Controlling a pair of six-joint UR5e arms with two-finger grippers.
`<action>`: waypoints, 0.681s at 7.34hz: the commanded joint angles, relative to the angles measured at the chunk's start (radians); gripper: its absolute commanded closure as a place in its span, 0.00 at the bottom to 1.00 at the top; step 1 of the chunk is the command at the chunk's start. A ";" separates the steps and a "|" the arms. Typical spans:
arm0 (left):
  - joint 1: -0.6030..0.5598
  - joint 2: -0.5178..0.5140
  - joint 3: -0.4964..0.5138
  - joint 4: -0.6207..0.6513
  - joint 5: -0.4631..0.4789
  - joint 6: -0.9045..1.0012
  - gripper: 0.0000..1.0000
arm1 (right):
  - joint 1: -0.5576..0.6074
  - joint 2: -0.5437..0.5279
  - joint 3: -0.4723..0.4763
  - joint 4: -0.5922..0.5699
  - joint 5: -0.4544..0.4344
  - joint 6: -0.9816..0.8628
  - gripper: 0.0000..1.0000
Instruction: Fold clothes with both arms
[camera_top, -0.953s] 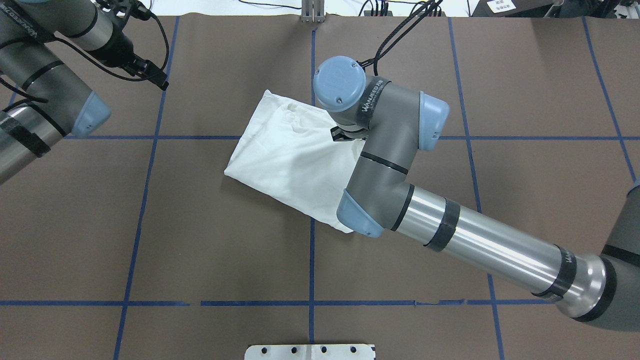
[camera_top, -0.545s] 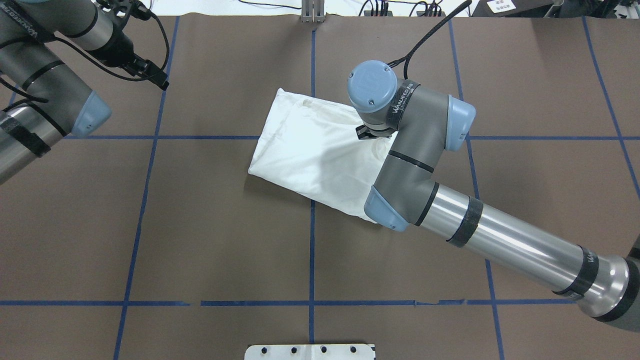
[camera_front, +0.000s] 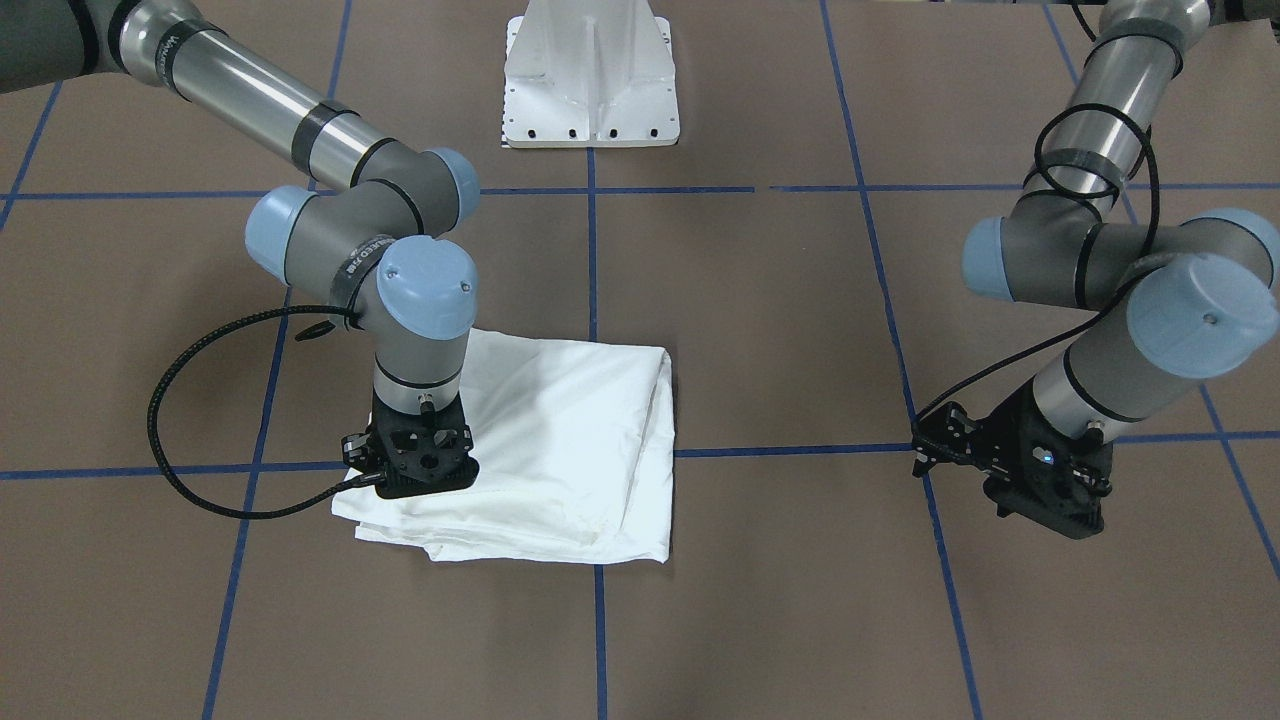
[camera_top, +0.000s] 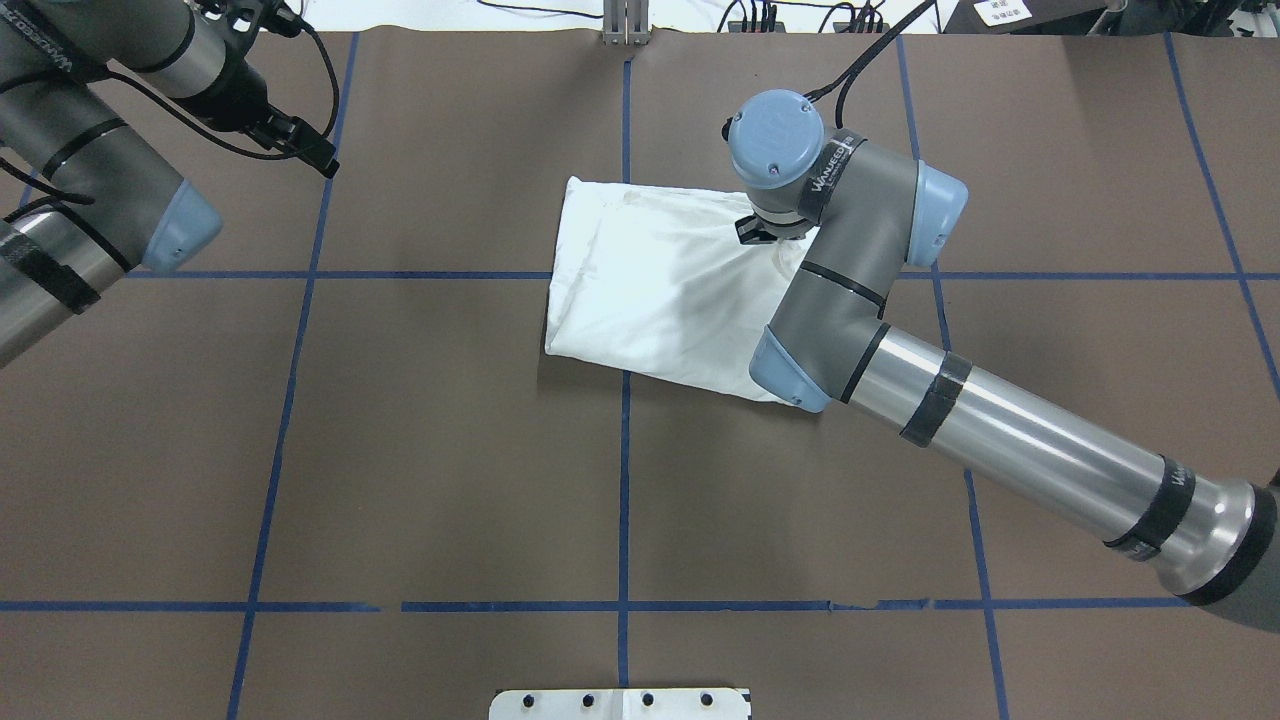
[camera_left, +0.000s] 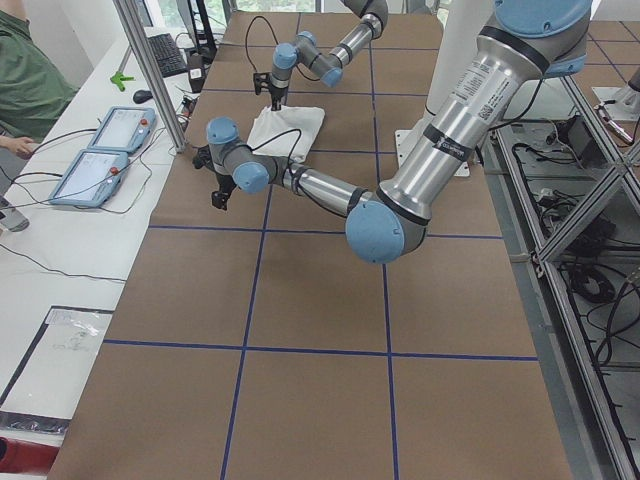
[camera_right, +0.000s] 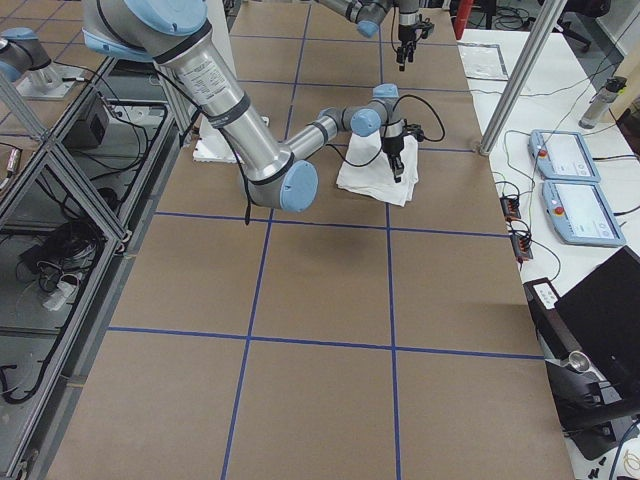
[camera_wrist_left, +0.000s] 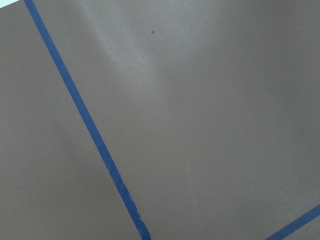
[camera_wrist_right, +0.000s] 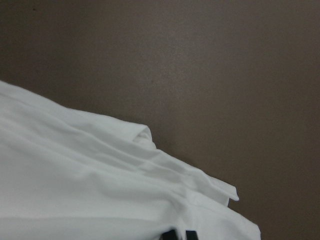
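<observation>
The white T-shirt (camera_top: 650, 290) lies folded into a thick rectangle at mid-table, its printed text hidden. It also shows in the front view (camera_front: 560, 450) and the right wrist view (camera_wrist_right: 75, 190). My right gripper (camera_front: 420, 482) stands upright on the shirt's edge on my right side. Its fingertips (camera_wrist_right: 170, 234) are pinched together on the cloth. From overhead the right gripper (camera_top: 757, 230) is mostly hidden under the wrist. My left gripper (camera_front: 1050, 505) hangs over bare table far to the left, away from the shirt. It is empty, and no fingertips show in its wrist view.
The white metal pedestal base (camera_front: 590, 90) stands at the robot's side of the table. Blue tape lines (camera_top: 622, 480) cross the brown table cover. Control pendants (camera_left: 105, 130) and cables lie on the white bench beyond the far edge.
My right gripper has moved to the right and slightly farther away, dragging the folded shirt with it. The shirt has turned a little. The left arm has not moved.
</observation>
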 joint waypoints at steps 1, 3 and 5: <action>0.000 0.001 -0.004 0.001 0.000 -0.001 0.00 | 0.041 0.031 -0.031 0.027 0.061 -0.001 0.00; -0.002 0.007 -0.019 0.001 0.002 -0.001 0.00 | 0.143 0.029 -0.030 0.019 0.244 -0.079 0.00; -0.050 0.051 -0.075 0.014 -0.002 0.017 0.00 | 0.258 0.008 -0.022 -0.022 0.415 -0.208 0.00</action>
